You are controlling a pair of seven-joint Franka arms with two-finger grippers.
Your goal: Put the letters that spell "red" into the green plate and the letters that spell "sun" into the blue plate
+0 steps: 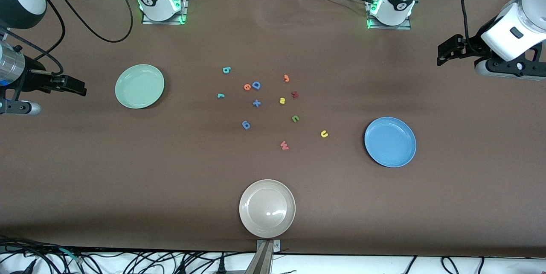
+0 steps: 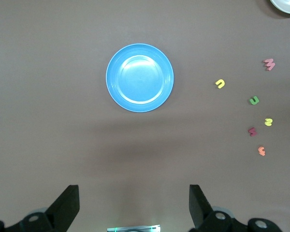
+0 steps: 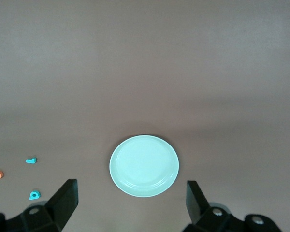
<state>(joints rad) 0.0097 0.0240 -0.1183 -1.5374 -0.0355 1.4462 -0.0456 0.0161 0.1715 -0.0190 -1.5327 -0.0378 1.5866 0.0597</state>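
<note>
The green plate (image 1: 139,86) (image 3: 144,166) lies empty toward the right arm's end, and the blue plate (image 1: 390,141) (image 2: 139,77) lies empty toward the left arm's end. Between them, on the table, lie the teal "r" (image 1: 220,95) (image 3: 31,160), orange "e" (image 1: 247,87), teal "d" (image 1: 226,70) (image 3: 34,195), yellow "s" (image 1: 282,100), yellow "u" (image 1: 324,134) (image 2: 220,83) and green "n" (image 1: 295,118) (image 2: 253,100). My right gripper (image 1: 76,87) (image 3: 133,203) hangs open over bare table at its end. My left gripper (image 1: 444,54) (image 2: 134,208) hangs open over its end, holding nothing.
A beige plate (image 1: 267,208) sits near the front edge. Mixed among the letters are a blue "D" (image 1: 256,85), a blue plus (image 1: 256,103), a blue "6" (image 1: 246,125), an orange "3" (image 1: 286,78), a dark red letter (image 1: 294,94) and a pink "w" (image 1: 284,145).
</note>
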